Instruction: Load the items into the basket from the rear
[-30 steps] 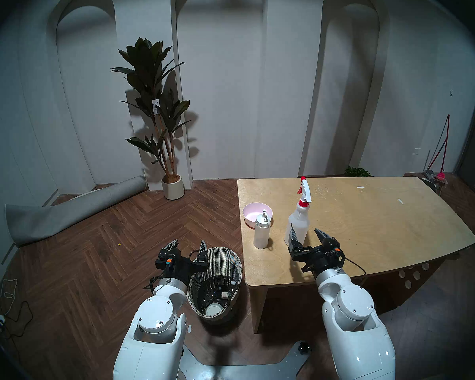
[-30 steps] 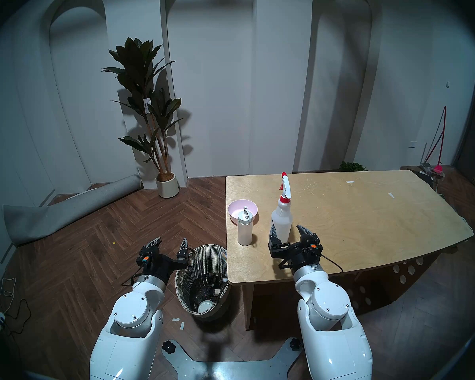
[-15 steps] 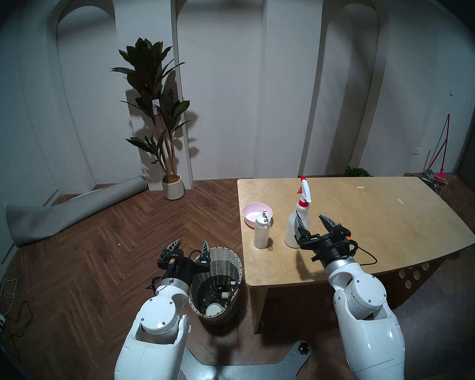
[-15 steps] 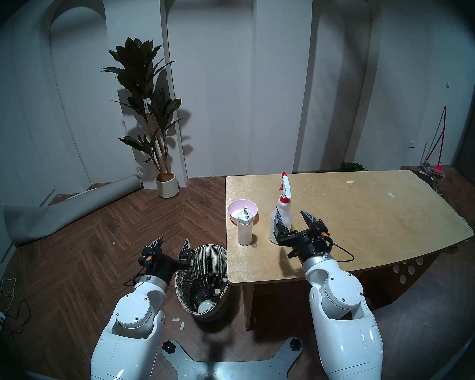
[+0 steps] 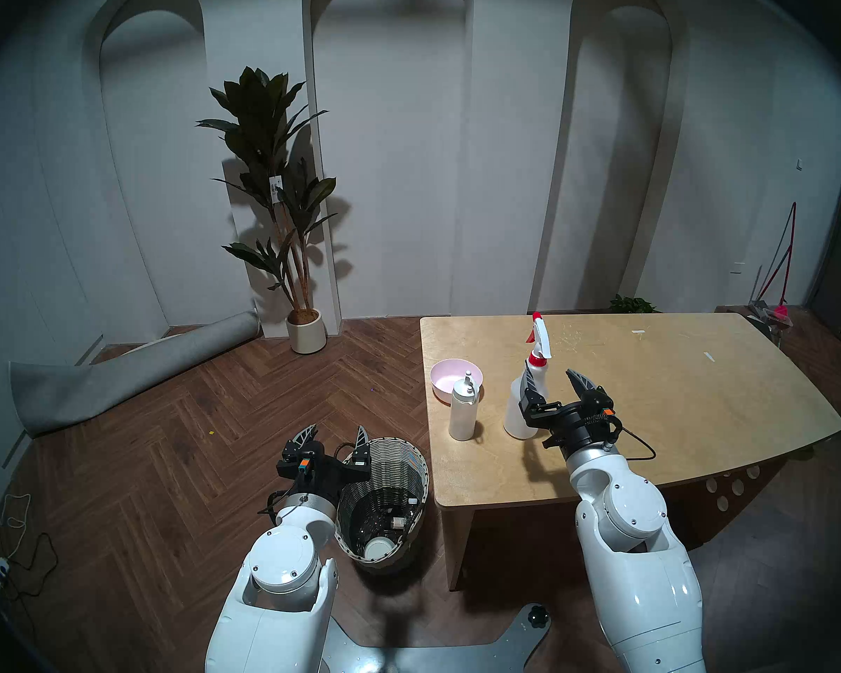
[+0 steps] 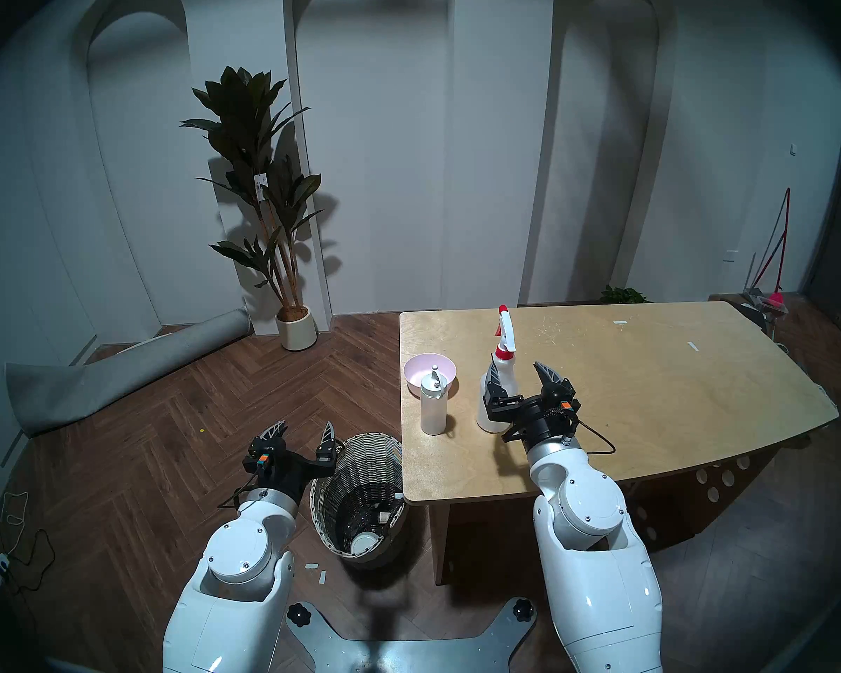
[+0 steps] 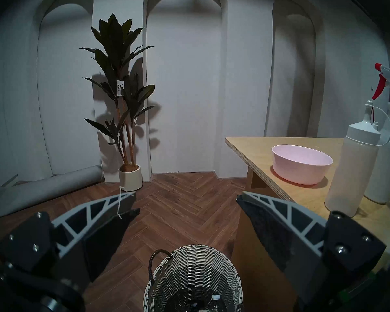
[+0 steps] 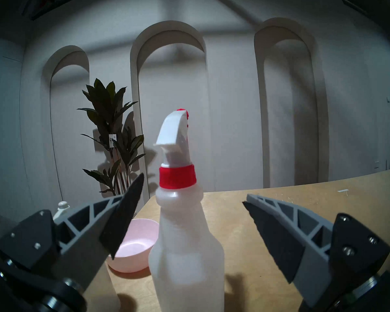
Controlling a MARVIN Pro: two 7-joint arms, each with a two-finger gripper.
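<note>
Your right gripper [image 8: 193, 202] is spread wide, empty; spray bottle [image 8: 185, 248] upright between its fingers, untouched. Pink bowl [image 8: 133, 244] and pump bottle [image 5: 462, 412] off its left finger. Your left gripper [image 5: 333, 434] spread, empty, above the basket [image 5: 389, 492] rim.

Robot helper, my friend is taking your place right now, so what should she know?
Right gripper: open, jaws either side of the spray bottle, not closed on it.
Left gripper: open, holding nothing, above the wicker basket on the floor.
Spray bottle, pump bottle and pink bowl all stand on the table.
The basket already holds some things, too dark to name.
Left: grip the spray bottle and load it, then the pump bottle and the bowl.
</note>
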